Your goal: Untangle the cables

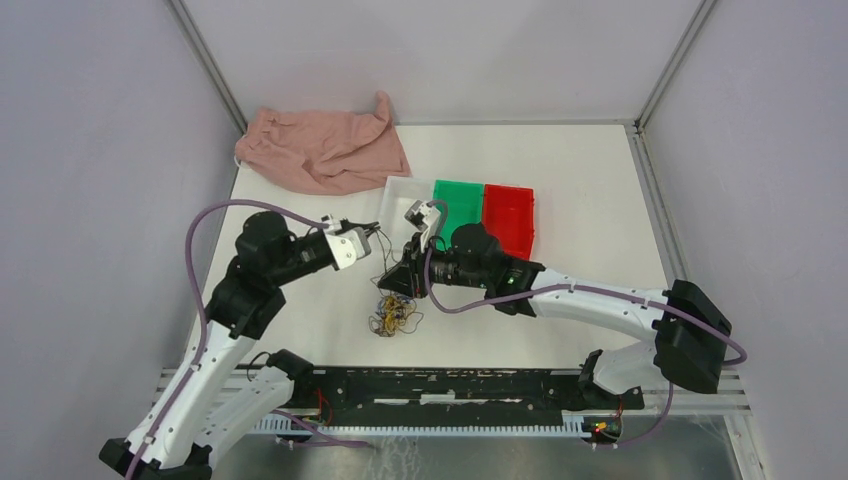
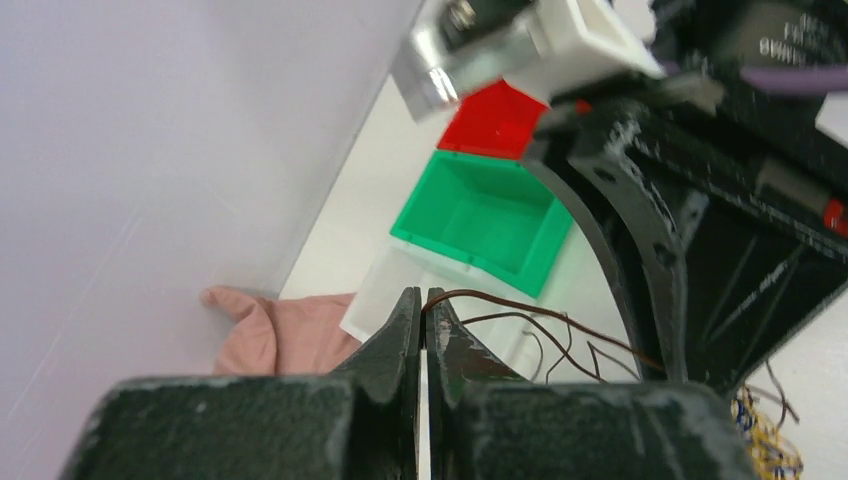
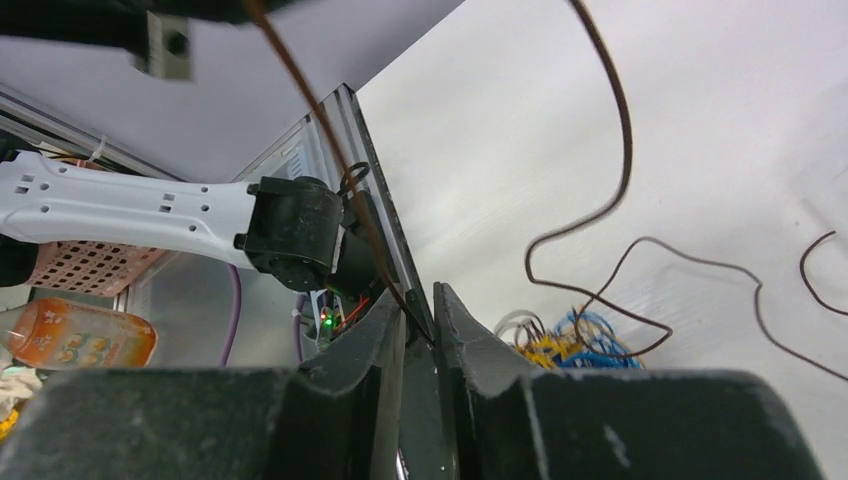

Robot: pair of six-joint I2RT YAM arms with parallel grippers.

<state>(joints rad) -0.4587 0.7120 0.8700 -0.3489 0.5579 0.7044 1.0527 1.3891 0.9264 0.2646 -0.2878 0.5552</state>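
Left fingers [image 2: 400,340] shut on dark brown cable [image 2: 500,298]; right fingers [image 3: 375,340] slightly apart around it.

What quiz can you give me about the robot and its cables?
1. True or false: the green bin sits between the white bin and the red bin.
2. What does the left tool pinch? A brown cable; B spoon; C sock.
3. What colour is the cloth in the far corner?
Key: 1 true; 2 A; 3 pink.
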